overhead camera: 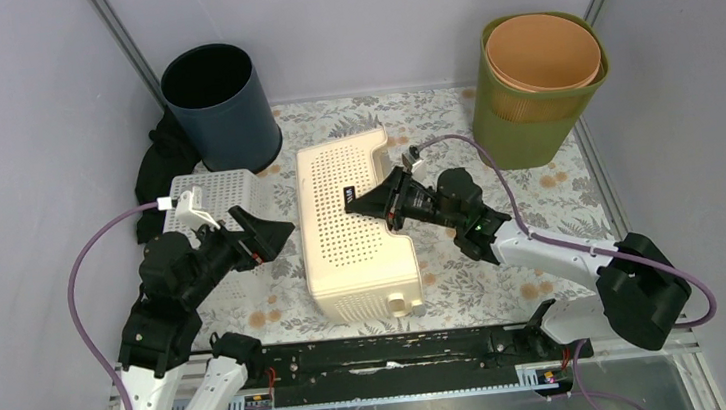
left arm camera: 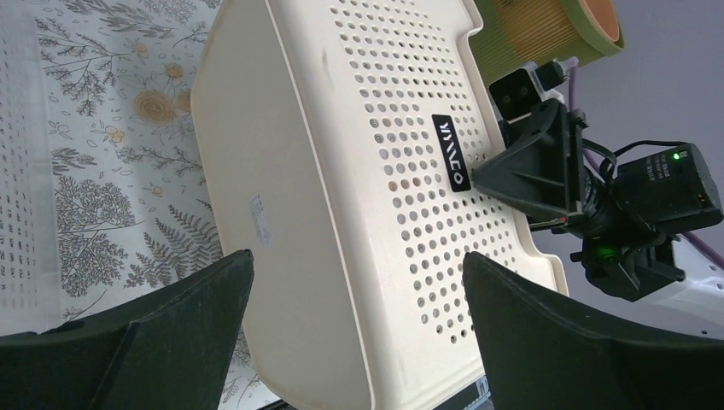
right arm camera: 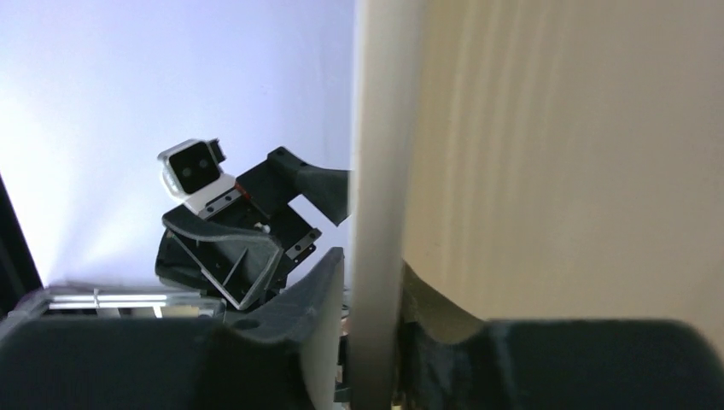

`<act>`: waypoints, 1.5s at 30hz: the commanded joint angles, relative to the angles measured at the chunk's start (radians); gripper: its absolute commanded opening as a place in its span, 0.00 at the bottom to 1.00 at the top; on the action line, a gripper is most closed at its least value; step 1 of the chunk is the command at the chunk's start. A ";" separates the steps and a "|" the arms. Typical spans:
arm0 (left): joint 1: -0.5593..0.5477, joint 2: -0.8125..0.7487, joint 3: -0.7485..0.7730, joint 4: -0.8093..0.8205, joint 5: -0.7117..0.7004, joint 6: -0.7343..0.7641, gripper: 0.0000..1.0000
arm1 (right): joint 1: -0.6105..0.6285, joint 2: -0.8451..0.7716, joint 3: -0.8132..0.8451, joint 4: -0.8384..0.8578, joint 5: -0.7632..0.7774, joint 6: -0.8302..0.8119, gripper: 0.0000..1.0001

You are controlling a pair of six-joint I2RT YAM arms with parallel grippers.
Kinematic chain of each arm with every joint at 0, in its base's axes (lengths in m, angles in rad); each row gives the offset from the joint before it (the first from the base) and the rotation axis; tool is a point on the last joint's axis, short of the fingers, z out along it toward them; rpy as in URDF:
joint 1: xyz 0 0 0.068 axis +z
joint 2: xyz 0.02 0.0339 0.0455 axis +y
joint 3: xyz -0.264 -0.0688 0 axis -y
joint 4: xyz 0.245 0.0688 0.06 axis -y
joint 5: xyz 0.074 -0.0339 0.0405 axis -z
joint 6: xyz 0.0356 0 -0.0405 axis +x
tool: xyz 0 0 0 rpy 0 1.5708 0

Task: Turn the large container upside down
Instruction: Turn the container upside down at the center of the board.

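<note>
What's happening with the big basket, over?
Left gripper open, free. Right gripper opening around cream basket wall. Basket tipped, holey face up. White basket by left arm.

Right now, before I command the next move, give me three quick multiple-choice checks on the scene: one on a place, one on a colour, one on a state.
1. Where does the dark blue bin stand?
A. back left corner
B. back right corner
C. near edge, between the arm bases

2. What colour is the bin nested inside the green bin?
A. white
B. orange
C. black

3. How does the right gripper stand?
A. wide open, clear of everything
B. opening around an edge of the cream basket
C. shut on a cloth

Answers:
1 A: the top view shows it in the back left corner.
2 B: the orange bin sits inside the green one.
3 B: the right wrist view shows a cream edge between its opening fingers.
</note>
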 commanded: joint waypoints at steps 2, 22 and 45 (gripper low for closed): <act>-0.003 0.008 0.009 0.036 0.002 0.013 1.00 | -0.014 -0.031 0.019 0.167 -0.053 0.016 0.41; -0.003 0.038 0.022 0.046 0.013 0.016 1.00 | -0.128 -0.025 0.211 -0.466 -0.259 -0.290 0.60; -0.003 0.029 -0.013 0.035 0.049 0.025 1.00 | -0.139 0.103 0.386 -0.683 -0.476 -0.446 0.54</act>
